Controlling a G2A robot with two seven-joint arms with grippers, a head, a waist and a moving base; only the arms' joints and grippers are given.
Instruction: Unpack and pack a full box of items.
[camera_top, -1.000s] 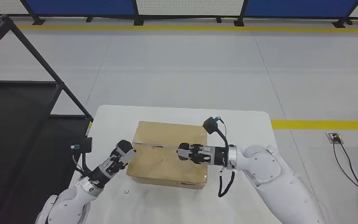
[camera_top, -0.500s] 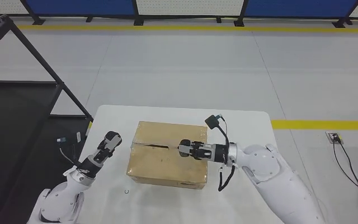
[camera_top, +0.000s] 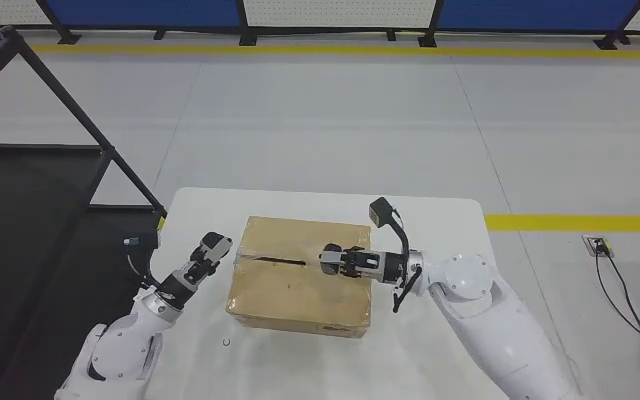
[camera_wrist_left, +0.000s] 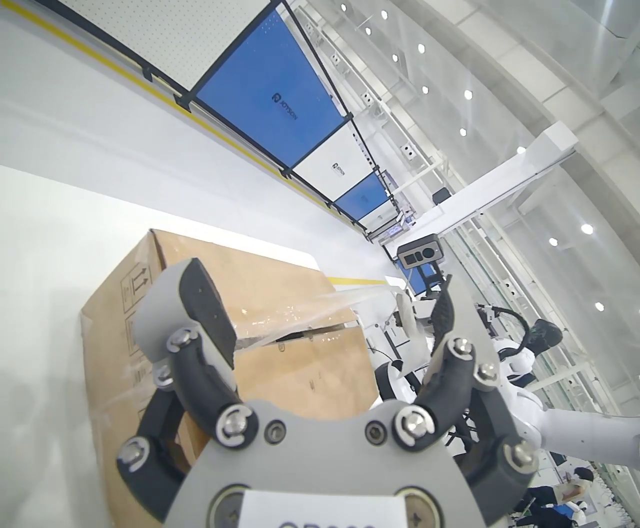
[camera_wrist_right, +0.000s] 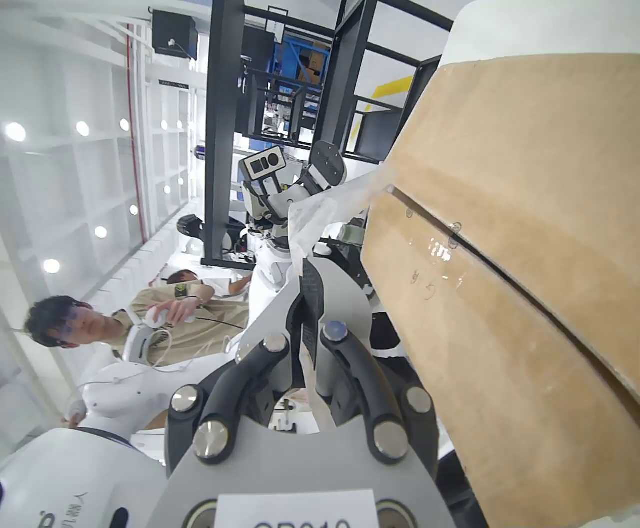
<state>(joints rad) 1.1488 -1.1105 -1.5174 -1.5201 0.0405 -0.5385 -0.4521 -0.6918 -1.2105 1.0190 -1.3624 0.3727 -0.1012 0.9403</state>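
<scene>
On the desk, top view: a brown cardboard box (camera_top: 300, 295) sits mid-way on the white desk (camera_top: 440, 330), flaps closed, with a dark centre seam (camera_top: 272, 261) across its top.
Right arm, top view: the right tool (camera_top: 326, 262) lies over the box top, at one end of the seam.
Left arm, top view: the left tool (camera_top: 213, 247) hangs just beside the box's side, apart from it.
Left wrist view: the left tool (camera_wrist_left: 325, 300) is released, fingers spread with nothing between them. A clear tape strip (camera_wrist_left: 345, 299) rises off the seam toward the other arm.
Right wrist view: the right tool (camera_wrist_right: 307, 295) is clenched on the clear tape strip (camera_wrist_right: 325, 210), which stretches from the box's edge to its pads.
Step in hand: probably peeling the sealing tape so the flaps can open.
Doing it well: pull low and straight along the seam, so the strip comes off whole rather than tearing. The left tool should brace the box's side, or the pull may drag the box across the desk.
</scene>
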